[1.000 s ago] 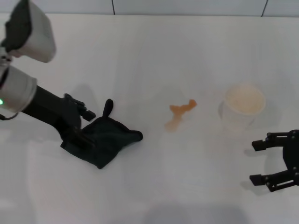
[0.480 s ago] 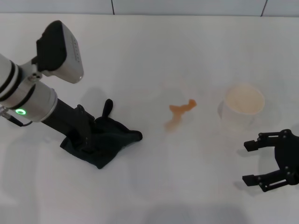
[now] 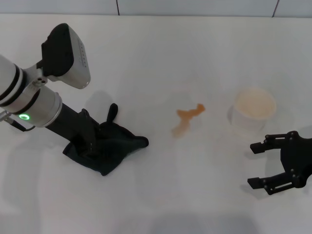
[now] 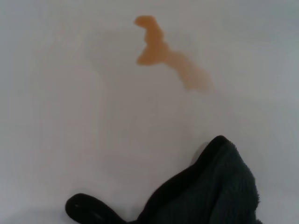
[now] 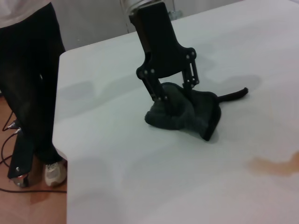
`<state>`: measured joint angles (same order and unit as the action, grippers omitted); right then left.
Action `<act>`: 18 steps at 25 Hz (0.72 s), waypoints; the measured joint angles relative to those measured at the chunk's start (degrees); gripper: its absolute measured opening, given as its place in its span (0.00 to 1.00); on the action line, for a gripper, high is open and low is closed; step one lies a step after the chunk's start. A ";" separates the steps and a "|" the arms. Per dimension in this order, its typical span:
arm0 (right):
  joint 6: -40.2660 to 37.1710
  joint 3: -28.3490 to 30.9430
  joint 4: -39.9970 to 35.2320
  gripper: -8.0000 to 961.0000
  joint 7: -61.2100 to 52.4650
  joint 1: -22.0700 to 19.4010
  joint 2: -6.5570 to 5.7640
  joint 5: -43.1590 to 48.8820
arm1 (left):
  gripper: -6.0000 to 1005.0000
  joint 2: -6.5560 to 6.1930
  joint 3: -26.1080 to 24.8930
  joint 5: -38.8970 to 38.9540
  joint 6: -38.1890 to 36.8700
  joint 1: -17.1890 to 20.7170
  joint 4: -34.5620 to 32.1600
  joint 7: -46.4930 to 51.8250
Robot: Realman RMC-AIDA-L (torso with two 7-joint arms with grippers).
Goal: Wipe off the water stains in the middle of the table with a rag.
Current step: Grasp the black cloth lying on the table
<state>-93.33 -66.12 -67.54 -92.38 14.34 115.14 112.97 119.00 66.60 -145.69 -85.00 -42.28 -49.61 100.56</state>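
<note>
The rag [image 3: 117, 145] is a dark green-black cloth lying on the white table [image 3: 161, 58] at the left. My left gripper [image 3: 90, 142] presses down into its left part, fingers closing on the bunched cloth; the right wrist view shows this too [image 5: 174, 101]. The rag also shows in the left wrist view [image 4: 210, 196] and the right wrist view [image 5: 201, 116]. The water stains [image 3: 187, 118] are a small orange-brown smear at mid-table, to the right of the rag and apart from it, also in the left wrist view [image 4: 166, 53]. My right gripper [image 3: 252, 165] is open and empty at the front right.
A white paper cup [image 3: 254, 109] stands right of the stain, just behind my right gripper. In the right wrist view a person in dark trousers [image 5: 28, 70] stands beside the table's edge, and cables lie on the floor there.
My left arm has swung in over the rag, with the gripper staying on the cloth. My right gripper has moved left, toward the table's middle. The rag and stain have not moved.
</note>
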 joint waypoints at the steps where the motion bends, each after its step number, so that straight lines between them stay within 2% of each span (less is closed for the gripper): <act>1: 0.16 -0.01 0.02 0.91 -0.03 0.02 0.00 0.00 | 0.56 0.00 0.01 -0.01 -0.02 -0.01 -0.12 0.00; 11: 0.55 -0.33 0.51 0.91 -0.58 0.55 0.00 -0.09 | 0.18 0.00 0.07 -0.21 -0.06 -0.46 -0.07 0.38; 18: 0.57 -0.57 0.53 0.91 -1.30 0.56 0.00 -0.22 | 0.09 0.00 0.56 -0.35 0.82 -0.40 -0.37 0.92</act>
<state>-92.76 -66.69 -67.01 -93.68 14.90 115.13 112.75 119.00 67.15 -146.05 -84.18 -42.68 -49.99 101.48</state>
